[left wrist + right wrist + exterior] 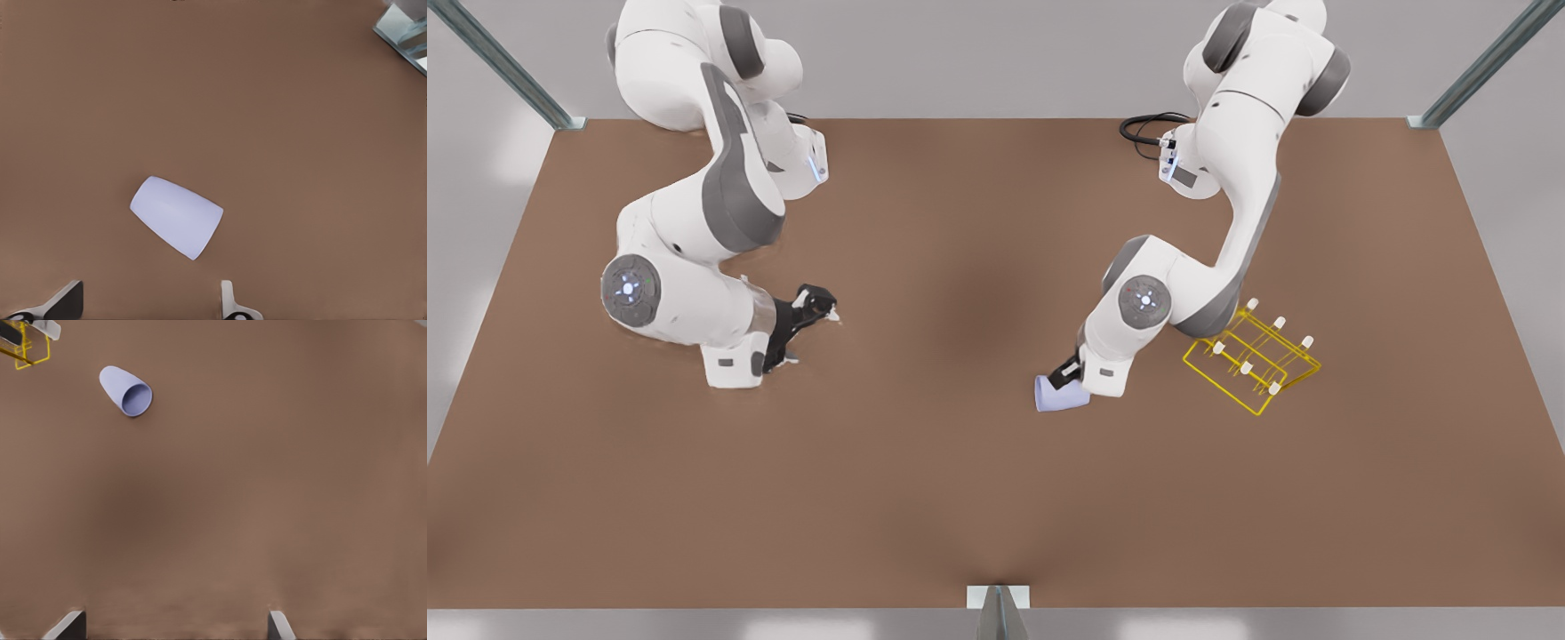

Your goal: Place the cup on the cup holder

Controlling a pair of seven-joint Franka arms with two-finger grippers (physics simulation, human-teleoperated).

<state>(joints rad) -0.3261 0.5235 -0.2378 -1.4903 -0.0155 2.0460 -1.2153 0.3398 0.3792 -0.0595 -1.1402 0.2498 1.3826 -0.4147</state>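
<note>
Brown tabletop (pixel 960 498) fills the scene, edged by grey walls and metal corner posts (pixel 511 71). On the front view's right, the left gripper (pixel 1065 378) hangs low over the table, just above the cup (pixel 1060 394), which lies on its side right of the frame's centre. The left wrist view looks down on that cup (pixel 177 217), with both fingertips (pixel 230 303) at the frame's bottom edge spread wide, wider than the cup, and apart from it. The holder (pixel 1252 360), a yellow wire rack with white-tipped pegs, stands on the table near the cup, toward the front view's right, partly behind the left arm's forearm; cup and holder do not touch. On the front view's left, the right gripper (pixel 811 313) waits low over bare table, well apart from the cup. Its wrist view has the two fingertips (pixel 70 625) far apart at the bottom edge, nothing between them, and the cup (pixel 127 391) small in the upper left with its open mouth facing the camera. A corner of the holder (pixel 27 350) sits at the extreme upper left of that frame. A black cable (pixel 1143 133) loops on the table by the left arm's base.
</note>
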